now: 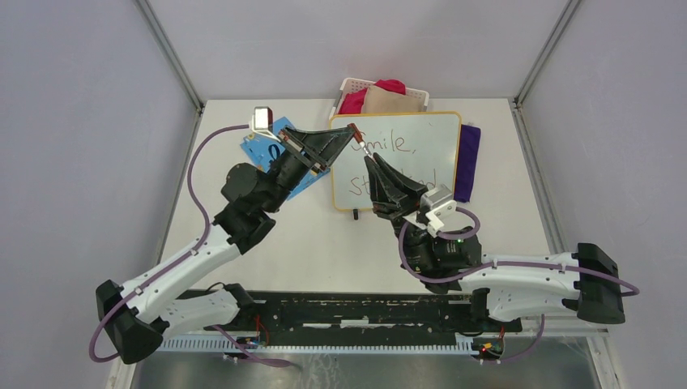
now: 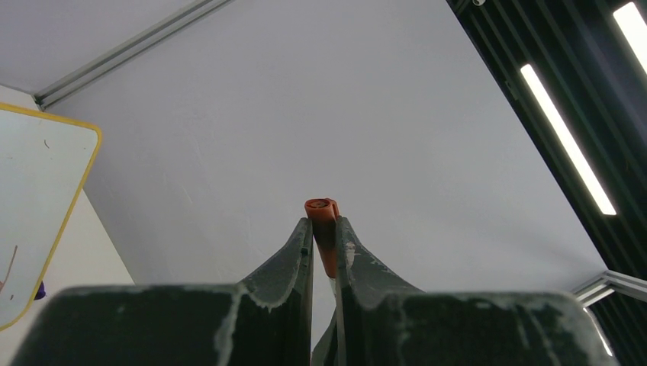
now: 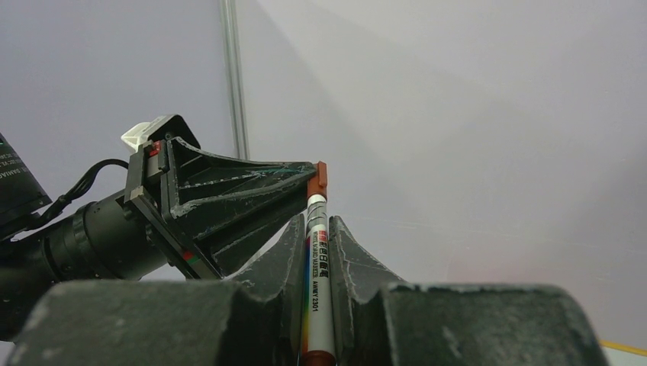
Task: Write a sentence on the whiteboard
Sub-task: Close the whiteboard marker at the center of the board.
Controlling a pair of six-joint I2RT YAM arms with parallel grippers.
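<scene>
Black mounting rail along the near table edge, carrying both arm bases. White table, bare between the rail and the board. Right gripper, reaching far-left from the right arm: claw narrow, clamped on the white barrel of a marker, which stands upright between the fingers in the right wrist view. Left gripper, reaching rightward from the left arm: claw pinched tight on the marker's brown-red cap, fingertips just meeting the marker's far end; whether the cap is seated or parted cannot be told. Both claws meet in front of the upper-left part of the whiteboard, which stands at table centre-far, yellow-orange frame, corner also seen at left in the left wrist view. Sentence in dark-red marker on the board: upper line "Smile," readable; lower line largely covered by the right gripper, only its first letters and end showing. Blue card, left of the board, mostly hidden under the left arm. Purple cloth, folded, touching the board's right edge. White basket, at the far table edge just behind the board, holding a red cloth and a tan cloth.
</scene>
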